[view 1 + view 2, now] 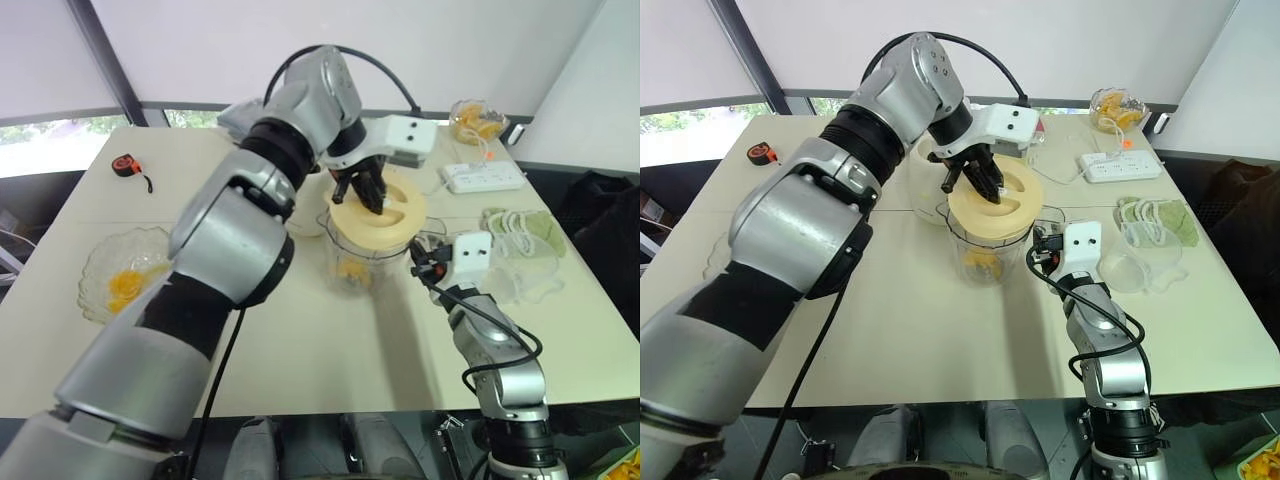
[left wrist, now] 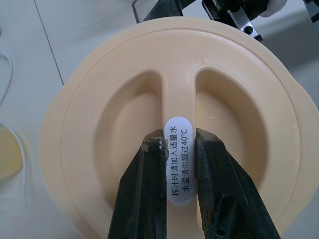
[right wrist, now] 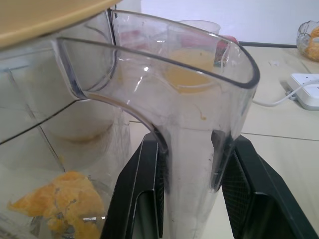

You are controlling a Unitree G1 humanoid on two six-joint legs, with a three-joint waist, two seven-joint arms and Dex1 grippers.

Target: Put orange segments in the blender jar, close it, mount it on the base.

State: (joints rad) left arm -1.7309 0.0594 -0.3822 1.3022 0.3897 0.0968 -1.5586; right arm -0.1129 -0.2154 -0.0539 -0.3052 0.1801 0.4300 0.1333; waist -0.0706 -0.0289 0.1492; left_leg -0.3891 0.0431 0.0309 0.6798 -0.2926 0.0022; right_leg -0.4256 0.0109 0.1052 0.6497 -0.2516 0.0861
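Note:
The blender jar (image 1: 985, 262) stands mid-table with orange segments (image 3: 65, 199) lying at its bottom. A cream-yellow lid (image 1: 385, 222) sits on the jar's rim. My left gripper (image 2: 178, 137) points down from above and is shut on the lid's middle ridge. My right gripper (image 3: 194, 142) reaches in level from the near right and is shut on the jar's side handle (image 3: 194, 164). A rounded whitish shape (image 1: 923, 200) left of the jar, partly behind my left arm, looks like the base.
A ruffled glass bowl (image 1: 95, 262) with orange pieces sits at the near left. A clear cup of yellow liquid (image 3: 192, 69) stands behind the jar. At the back right are a glass dish of fruit (image 1: 475, 118), a power strip (image 1: 483, 177) and a green cloth (image 1: 525, 228). A tape measure (image 1: 125, 165) lies far left.

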